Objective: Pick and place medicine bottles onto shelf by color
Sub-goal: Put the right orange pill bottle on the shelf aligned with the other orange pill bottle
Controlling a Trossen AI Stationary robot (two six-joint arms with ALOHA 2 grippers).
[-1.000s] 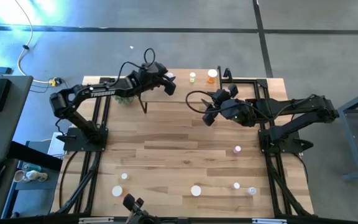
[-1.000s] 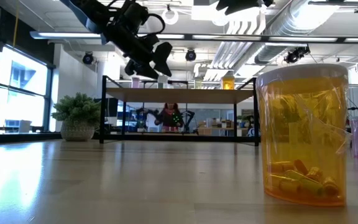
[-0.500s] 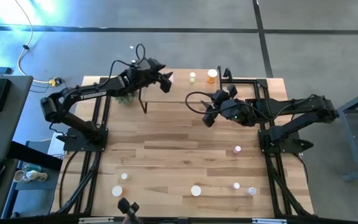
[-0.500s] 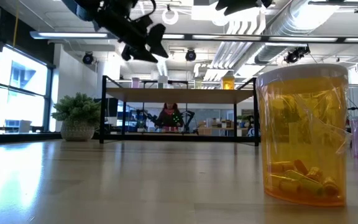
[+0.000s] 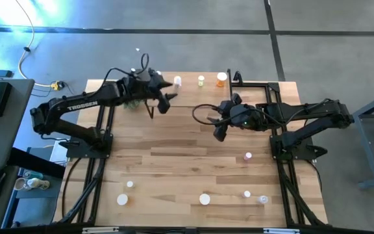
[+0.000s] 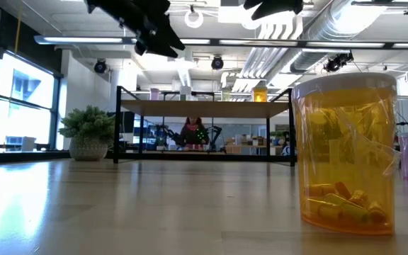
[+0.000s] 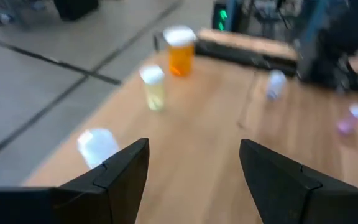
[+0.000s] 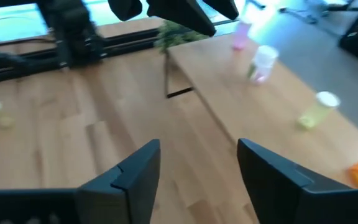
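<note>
High view: left tool (image 5: 165,97) above shelf (image 5: 190,94) at far bench (image 5: 174,156) edge; 3 bottles on shelf, whitish bottle (image 5: 177,81), yellow-green bottle (image 5: 201,80), orange bottle (image 5: 221,79). Right tool (image 5: 217,130) beside shelf, above bench. More bottles near front edge.

Low view: large orange bottle (image 6: 343,152) close, on bench; shelf behind.

Left wrist view: tool fingers (image 7: 120,171) spread, empty; same 3 bottles beyond.

Right wrist view: tool fingers (image 8: 135,171) spread, empty; pink bottle (image 8: 241,34) also on shelf.
</note>
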